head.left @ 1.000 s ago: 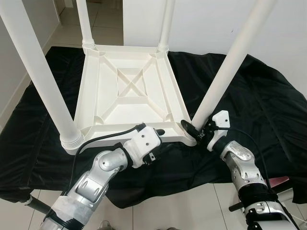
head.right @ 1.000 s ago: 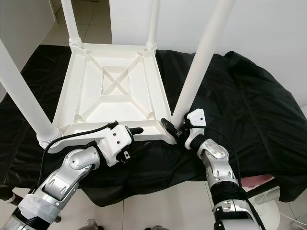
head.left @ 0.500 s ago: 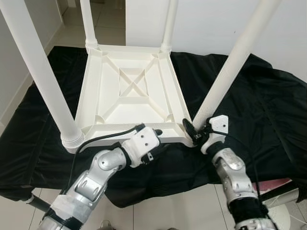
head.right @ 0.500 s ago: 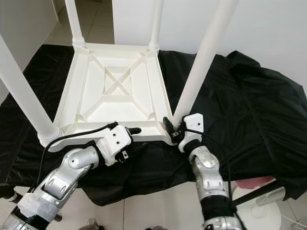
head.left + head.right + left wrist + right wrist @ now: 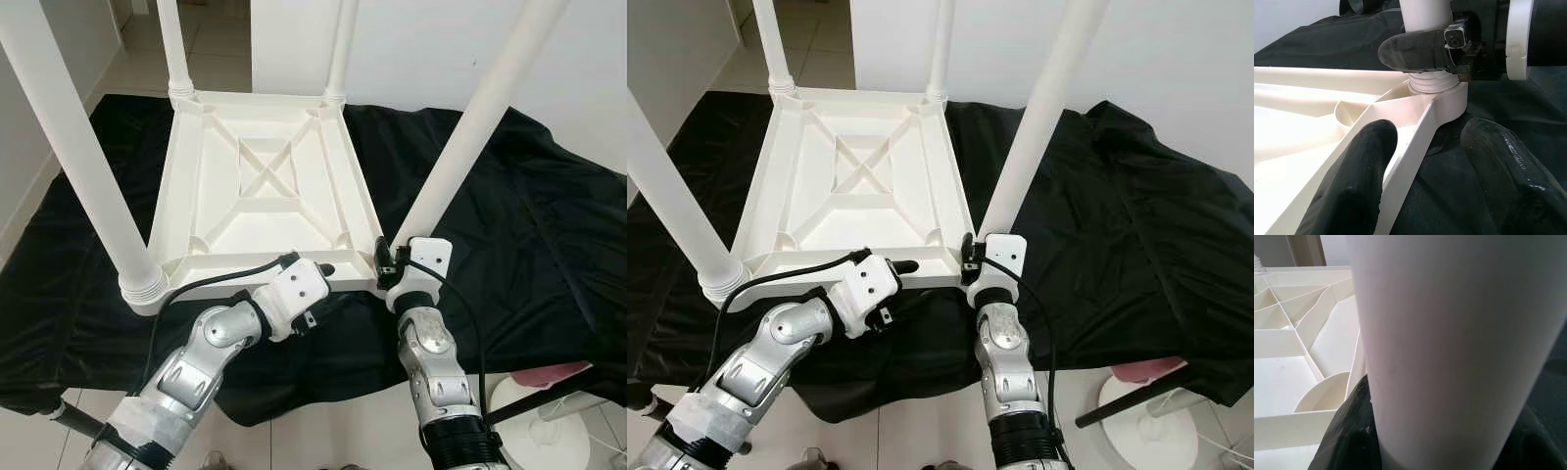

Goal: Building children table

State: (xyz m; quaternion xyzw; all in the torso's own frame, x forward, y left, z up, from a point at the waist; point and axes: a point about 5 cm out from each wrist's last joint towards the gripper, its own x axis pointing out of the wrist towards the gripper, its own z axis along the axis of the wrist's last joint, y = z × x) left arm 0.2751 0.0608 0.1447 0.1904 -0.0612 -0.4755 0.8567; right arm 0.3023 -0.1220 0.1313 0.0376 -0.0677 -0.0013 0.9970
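Observation:
A white plastic children's table [image 5: 174, 196] lies upside down on a black cloth, with its legs standing up. My right gripper [image 5: 389, 258] is at the foot of the near right leg [image 5: 468, 132], shut around it just above the threaded collar [image 5: 1432, 84]. One of its fingers [image 5: 1415, 51] presses on the leg. In the right wrist view the leg [image 5: 1449, 342] stands between the black fingers [image 5: 1347, 431]. My left gripper [image 5: 1430, 134] is open and straddles the table's near rim [image 5: 1418, 129], one finger inside the frame and one outside over the cloth.
The black cloth [image 5: 529, 225] spreads under the table and hangs over the near edge. The near left leg [image 5: 78, 157] rises by my left arm, and two far legs stand at the back. A white round stand [image 5: 549, 431] sits on the tiled floor at the lower right.
My right arm has swung in to the left, so its wrist now sits straight in front of the leg's foot. The left gripper has stayed on the rim.

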